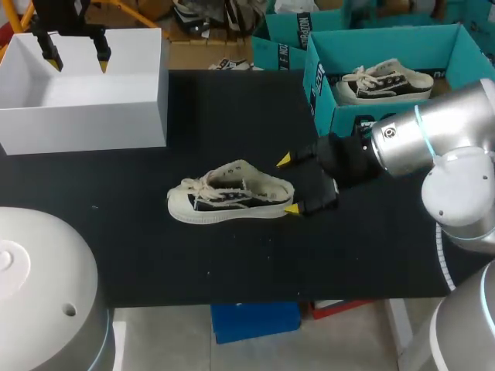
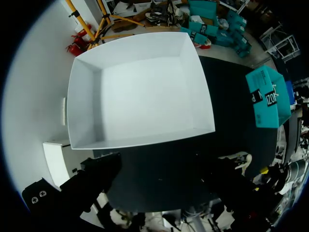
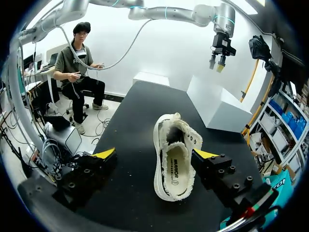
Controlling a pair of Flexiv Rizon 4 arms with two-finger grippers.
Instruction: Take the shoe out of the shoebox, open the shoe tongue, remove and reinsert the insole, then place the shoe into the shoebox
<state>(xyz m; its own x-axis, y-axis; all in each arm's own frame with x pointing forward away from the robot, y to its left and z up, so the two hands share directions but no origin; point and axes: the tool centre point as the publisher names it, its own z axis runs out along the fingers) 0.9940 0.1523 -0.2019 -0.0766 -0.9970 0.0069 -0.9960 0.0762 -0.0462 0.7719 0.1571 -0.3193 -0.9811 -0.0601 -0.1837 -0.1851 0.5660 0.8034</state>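
Observation:
A cream canvas shoe (image 1: 228,197) with a black side panel lies upright in the middle of the black table (image 1: 232,263), laces loose. My right gripper (image 1: 288,184) stands open at its heel end. In the right wrist view the shoe (image 3: 175,162) sits between the fingers, close to one finger and well apart from the other, with its insole showing inside. A white box (image 1: 85,93) stands empty at the back left. My left gripper (image 1: 76,56) hangs open above it, holding nothing. The left wrist view looks straight down into the box (image 2: 140,92).
A teal shoebox (image 1: 371,116) with another cream shoe (image 1: 387,81) in it stands at the back right, just behind my right arm. More teal boxes lie behind it. Bare black tabletop stretches between the white box and the shoe.

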